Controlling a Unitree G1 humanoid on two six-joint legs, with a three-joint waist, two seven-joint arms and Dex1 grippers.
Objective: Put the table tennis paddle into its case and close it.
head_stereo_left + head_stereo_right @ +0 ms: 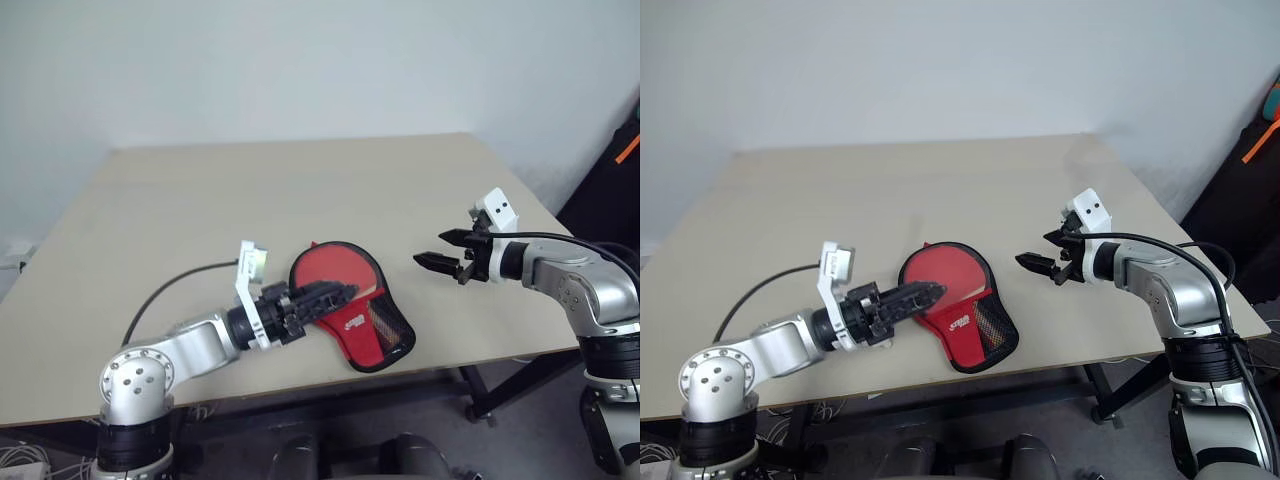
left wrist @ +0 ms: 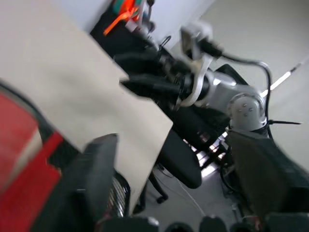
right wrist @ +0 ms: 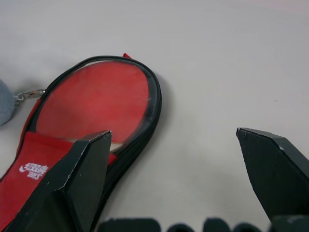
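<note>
Wall: I see a plain pale wall (image 1: 300, 60) behind everything.
Table: a beige tabletop (image 1: 300, 190) on dark legs (image 1: 480, 395).
Floor: grey floor (image 1: 530, 440) beneath the table's near edge.

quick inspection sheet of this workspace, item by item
surface: beige table, mostly bare
job's things: table tennis paddle lies inside the case; the case's top flap lies over the paddle, not zipped
clutter: small grey thing on a cord beside the case
grippers: left gripper over the case, open, holding nothing; right gripper open, apart from the case
cables: black cable across the table
surroundings: pale wall
</note>
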